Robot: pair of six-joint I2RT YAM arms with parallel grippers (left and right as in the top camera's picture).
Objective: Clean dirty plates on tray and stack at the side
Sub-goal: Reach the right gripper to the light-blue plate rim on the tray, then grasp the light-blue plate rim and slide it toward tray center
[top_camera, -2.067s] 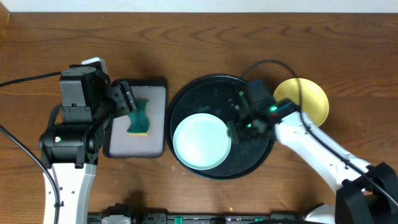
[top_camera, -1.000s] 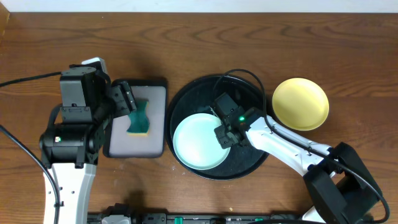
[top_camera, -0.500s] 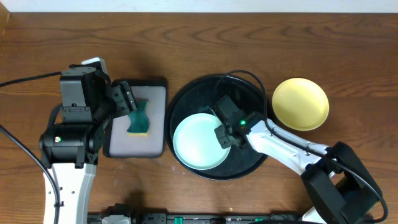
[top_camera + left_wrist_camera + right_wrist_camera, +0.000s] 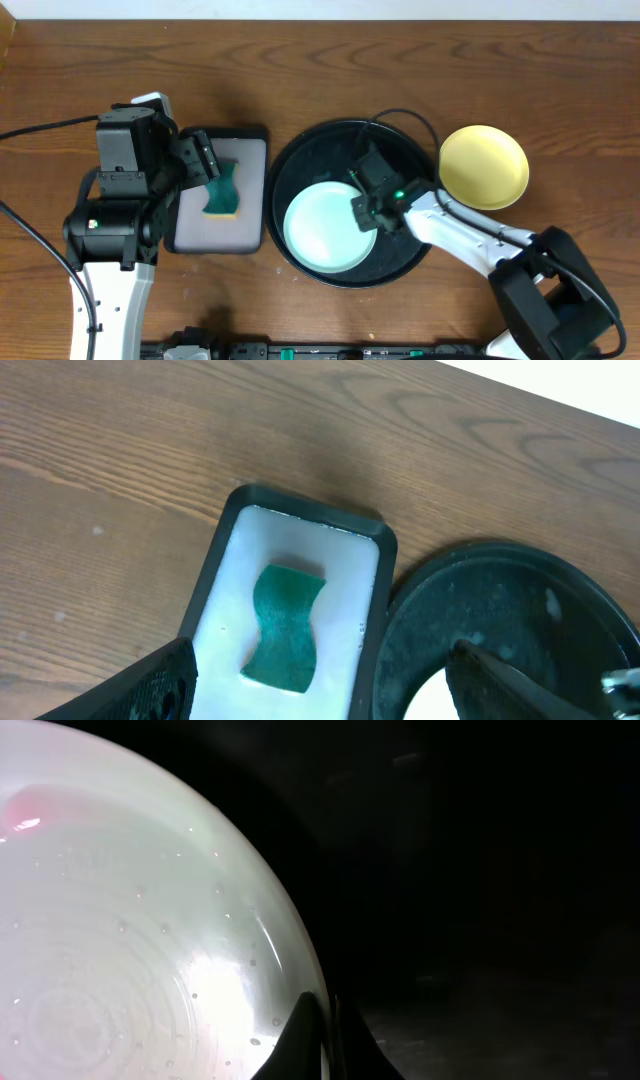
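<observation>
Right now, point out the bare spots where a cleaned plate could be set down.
Bare wood runs along the table behind everything, right of the yellow plate, and in front of the sponge tray. Crowded: the round tray, where the right tool pinches the mint plate.

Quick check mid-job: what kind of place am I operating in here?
Likely a lab bench staged for dishwashing practice, not a kitchen: a wooden table, a mint plate on a round black tray, and a sponge in a small rectangular tray.
</observation>
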